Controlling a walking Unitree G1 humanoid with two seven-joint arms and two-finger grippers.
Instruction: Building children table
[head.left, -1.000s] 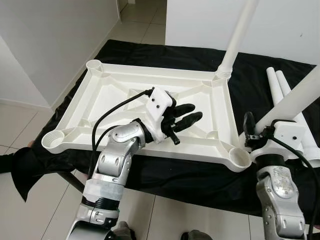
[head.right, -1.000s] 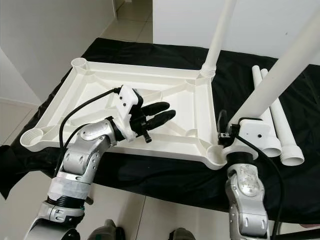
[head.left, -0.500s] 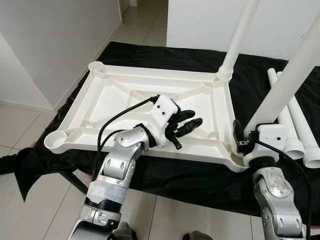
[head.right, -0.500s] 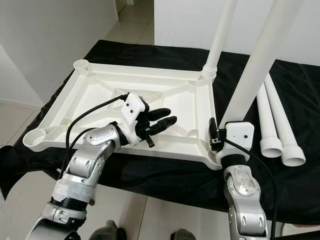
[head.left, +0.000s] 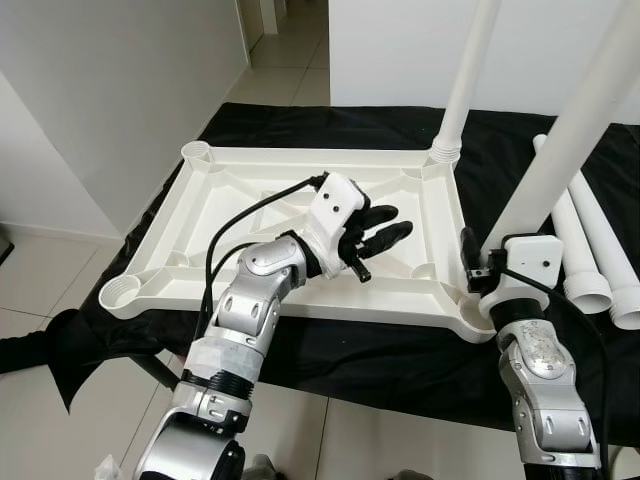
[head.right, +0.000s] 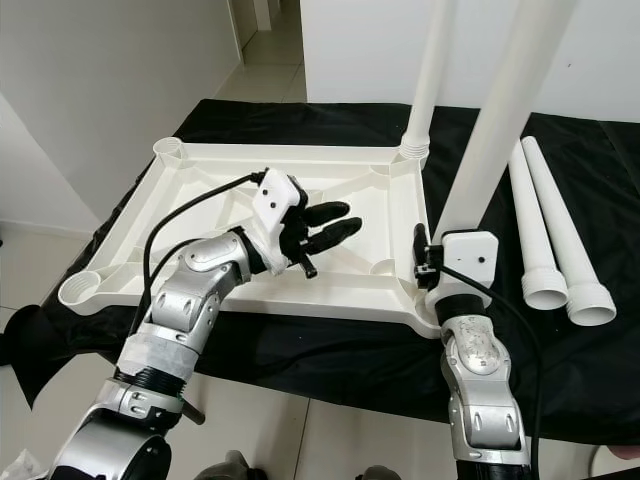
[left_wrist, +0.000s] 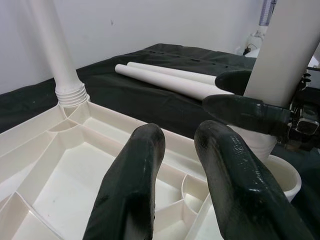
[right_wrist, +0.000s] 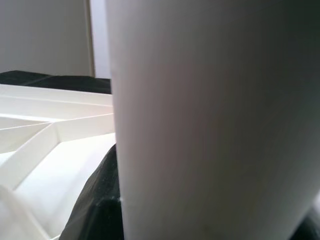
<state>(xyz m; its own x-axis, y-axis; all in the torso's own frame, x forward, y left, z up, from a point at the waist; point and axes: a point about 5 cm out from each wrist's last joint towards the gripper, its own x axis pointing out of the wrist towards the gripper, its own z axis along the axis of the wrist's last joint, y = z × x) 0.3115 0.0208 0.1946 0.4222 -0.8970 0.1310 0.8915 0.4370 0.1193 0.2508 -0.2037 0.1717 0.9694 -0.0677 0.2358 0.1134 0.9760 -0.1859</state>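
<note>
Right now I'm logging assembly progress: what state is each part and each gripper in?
Tabletop: upside down on the black cloth, ribs up.
Far-right leg: upright in its corner socket.
Near-right leg: upright at the near-right socket, held.
Two spare legs: lying loose on the cloth.
Left-side sockets: empty.
Right gripper: shut on the near-right leg.
Left gripper: open over the tabletop, holding nothing.

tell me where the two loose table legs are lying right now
The two loose legs lie side by side on the black cloth at the robot's right, beyond the upturned tabletop and past the leg that the right gripper holds.
</note>
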